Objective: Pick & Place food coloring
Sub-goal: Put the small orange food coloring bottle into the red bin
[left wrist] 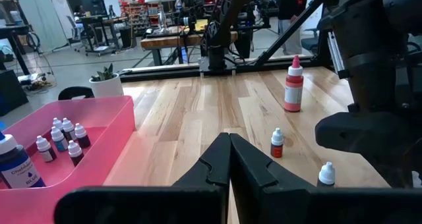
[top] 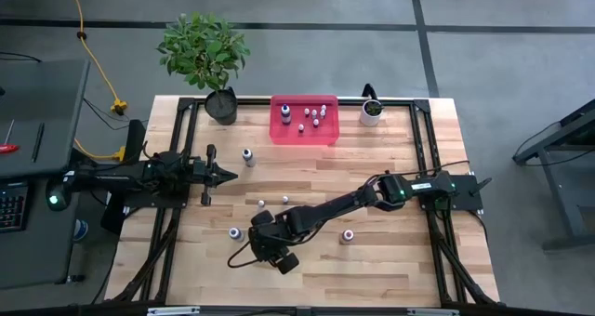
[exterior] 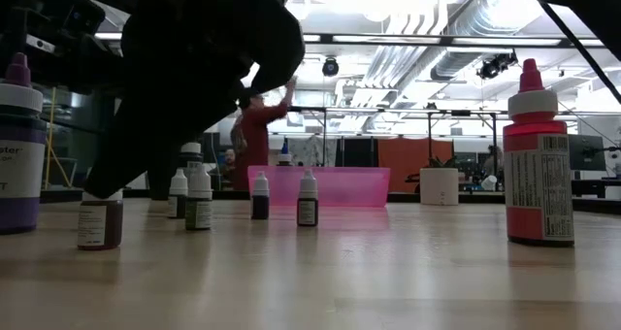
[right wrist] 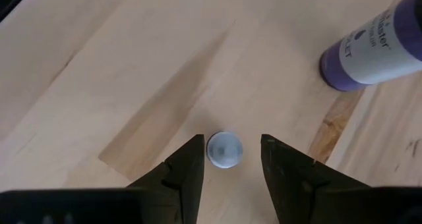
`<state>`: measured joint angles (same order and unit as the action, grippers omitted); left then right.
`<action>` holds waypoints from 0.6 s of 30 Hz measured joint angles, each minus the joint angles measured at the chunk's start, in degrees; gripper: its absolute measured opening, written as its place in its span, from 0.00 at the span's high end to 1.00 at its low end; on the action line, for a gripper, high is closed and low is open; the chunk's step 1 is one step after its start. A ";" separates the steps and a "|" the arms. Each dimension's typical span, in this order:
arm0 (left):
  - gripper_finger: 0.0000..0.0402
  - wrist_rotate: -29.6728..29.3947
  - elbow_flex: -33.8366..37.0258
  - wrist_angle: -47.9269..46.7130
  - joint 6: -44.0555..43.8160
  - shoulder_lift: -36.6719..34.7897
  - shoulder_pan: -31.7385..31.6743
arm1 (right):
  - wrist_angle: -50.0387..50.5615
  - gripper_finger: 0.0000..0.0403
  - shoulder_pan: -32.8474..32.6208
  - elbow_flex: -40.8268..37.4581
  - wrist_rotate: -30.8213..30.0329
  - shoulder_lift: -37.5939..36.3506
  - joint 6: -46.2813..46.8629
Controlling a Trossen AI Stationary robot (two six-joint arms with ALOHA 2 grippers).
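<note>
Right gripper (right wrist: pixel 229 159) stood open astride a small bottle (right wrist: pixel 224 149) near purple bottle (right wrist: pixel 374 51), left gripper (left wrist: pixel 229 159) closed, empty, waited beside pink tray (left wrist: pixel 99 122).

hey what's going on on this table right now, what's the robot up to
The right gripper is lowered over a small white-capped food coloring bottle standing on the wooden table, its fingers open on either side of the cap, not yet closed. A purple bottle stands close by. The left gripper waits shut above the table's left side. Several bottles already sit in the pink bin at the back; others, including a red bottle, stand loose on the table.
</note>
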<state>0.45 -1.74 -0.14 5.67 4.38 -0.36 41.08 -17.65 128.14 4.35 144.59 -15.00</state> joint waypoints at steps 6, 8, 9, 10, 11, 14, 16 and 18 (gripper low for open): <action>1.00 0.00 0.00 0.00 0.02 0.00 0.02 | 0.21 0.65 0.02 0.04 -0.52 -0.37 0.13; 1.00 0.00 0.00 -0.01 0.01 0.00 0.00 | 0.74 0.65 0.00 0.04 -0.70 -0.39 0.13; 1.00 0.00 0.00 -0.01 0.02 0.00 0.00 | 0.98 0.65 0.00 0.04 -0.75 -0.39 0.13; 1.00 0.00 0.00 0.00 0.02 0.00 0.02 | 1.03 0.65 0.00 0.04 -0.75 -0.39 0.11; 1.00 0.00 0.00 0.00 0.01 0.00 0.02 | 1.04 0.65 0.00 0.04 -0.75 -0.42 0.12; 1.00 0.00 0.00 -0.02 0.00 0.00 0.02 | 1.17 0.65 0.00 0.04 -0.73 -0.48 0.52; 1.00 0.00 0.00 -0.01 0.01 -0.01 0.00 | 1.31 0.65 0.00 0.04 -0.73 -0.48 0.59; 1.00 0.00 0.00 -0.01 0.01 0.00 0.01 | 1.27 0.65 0.00 0.04 -0.73 -0.48 0.59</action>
<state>0.45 -1.74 -0.15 5.68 4.38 -0.35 42.35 -17.65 128.18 3.62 144.11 -14.41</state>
